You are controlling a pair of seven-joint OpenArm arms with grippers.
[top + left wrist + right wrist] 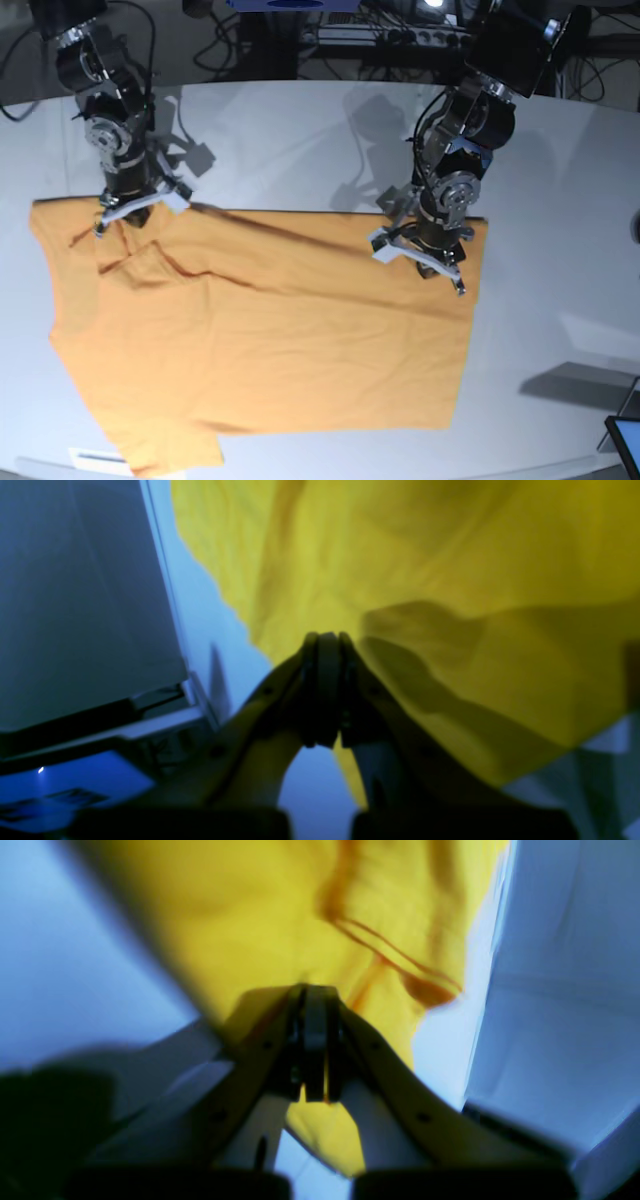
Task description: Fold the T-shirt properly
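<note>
Pale grey-white counter [300, 130] fills the room's centre, with cables and dark equipment along the far edge behind both arms. The large plain orange-yellow short-sleeved cloth T-shirt [280, 340] lies spread flat across the near half of the counter, one sleeve near the front edge and shallow wrinkles running in from the far corners. Left tool [327, 647] sits at the far edge of the shirt, on the right side of the base view; its jaws are pressed together, and the wrist view shows yellow cloth lying flat around the tips. Right tool [314, 990] sits at the other far corner, jaws also closed, with a sliver of yellow visible between them and a hem seam close by. Both wrist views are blurred, so how much fabric, if any, each holds cannot be told. Risks from here, as judgement: a thin pinch could slip once the cloth takes tension, dropping one corner and skewing the fold. If either tool catches only the top layer, the layers could separate when lifted. Uneven lift or travel between the two arms would drag the shirt sideways and deepen the existing wrinkles instead of giving a straight crease.
</note>
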